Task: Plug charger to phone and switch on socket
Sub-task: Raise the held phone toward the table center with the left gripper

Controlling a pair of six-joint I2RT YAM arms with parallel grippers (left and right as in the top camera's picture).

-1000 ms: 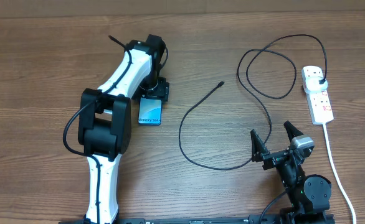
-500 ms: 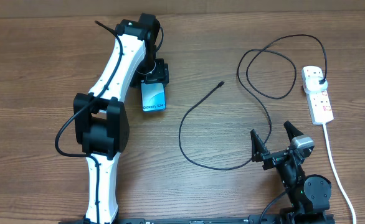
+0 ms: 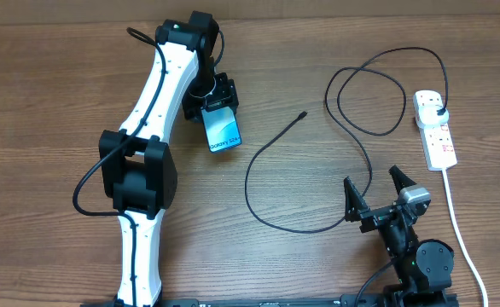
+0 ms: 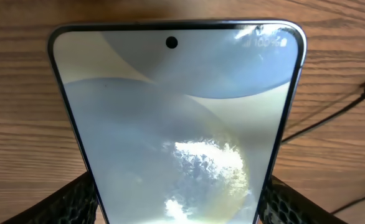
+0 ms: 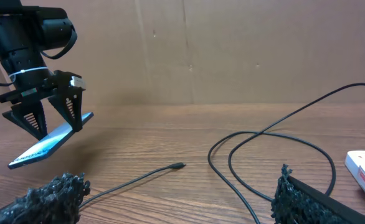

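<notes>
My left gripper (image 3: 212, 99) is shut on the phone (image 3: 223, 130), a slim phone with a blue screen, and holds it tilted above the table; it fills the left wrist view (image 4: 176, 124) and shows at the left of the right wrist view (image 5: 48, 144). The charger (image 3: 258, 162) is a thin black cable looping over the table, its connector tip (image 3: 304, 113) free to the right of the phone, also in the right wrist view (image 5: 179, 165). Its white plug (image 3: 438, 111) sits in the white socket strip (image 3: 435, 130). My right gripper (image 3: 376, 194) is open and empty near the front edge.
The strip's thick white cord (image 3: 459, 223) runs down the right side towards the front edge. The cable's loops (image 3: 365, 94) lie between the phone and the strip. A cardboard wall (image 5: 232, 50) stands behind the table.
My left gripper has lifted the phone and carried it to the right, turning it so its free end points down-right. The right arm and the cable have not moved.
</notes>
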